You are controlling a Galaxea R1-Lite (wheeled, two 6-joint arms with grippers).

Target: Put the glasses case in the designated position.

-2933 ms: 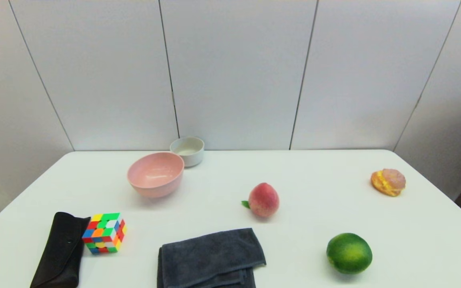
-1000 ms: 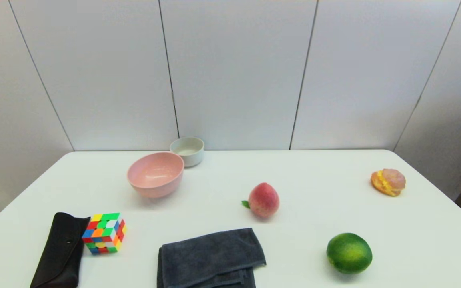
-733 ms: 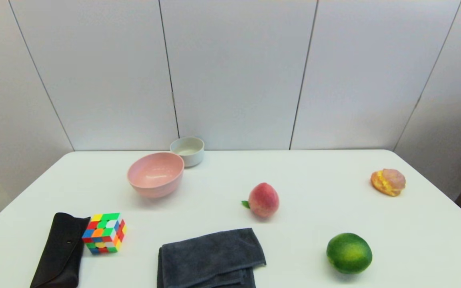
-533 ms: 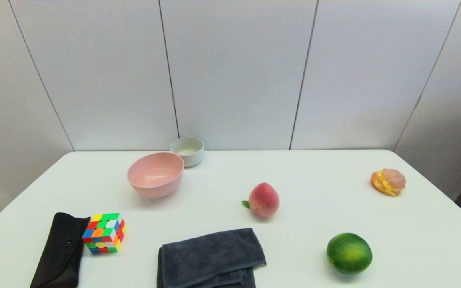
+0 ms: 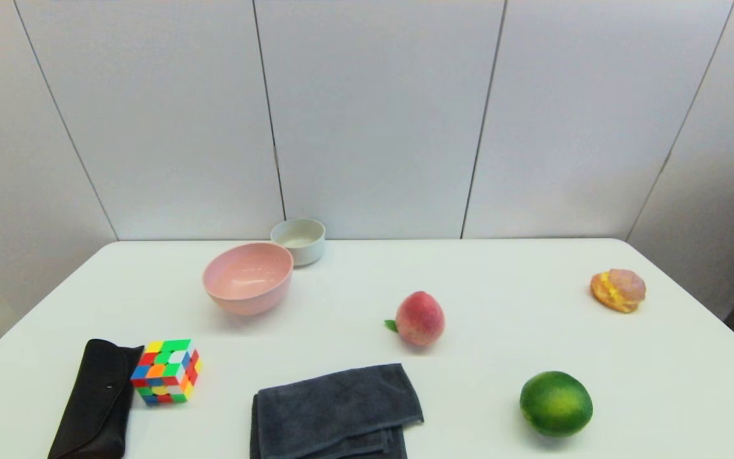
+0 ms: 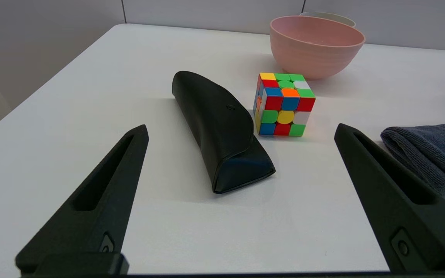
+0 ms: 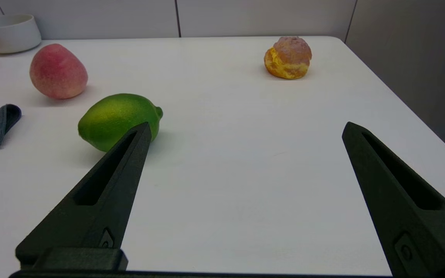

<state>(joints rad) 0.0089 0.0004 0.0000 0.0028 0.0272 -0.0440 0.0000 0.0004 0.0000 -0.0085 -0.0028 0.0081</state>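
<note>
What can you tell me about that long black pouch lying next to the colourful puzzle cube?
It is a glasses case: a long, flat black pouch of smooth, leather-like material, its curved flap closed with a small snap button. It lies flat on the white table near the front left corner, one long side close against the puzzle cube, possibly touching it. Nothing holds it; the open left gripper is short of it.

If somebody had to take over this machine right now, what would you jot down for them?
Left gripper: fingers open, holding nothing, short of the glasses case.
Right gripper: fingers open, holding nothing, idle near the lime.
The glasses case lies flat at the table's front left, close beside the puzzle cube.
Done: nothing yet; the case is ungrasped.
Left: grasp the case and set it on its unmarked spot.
</note>
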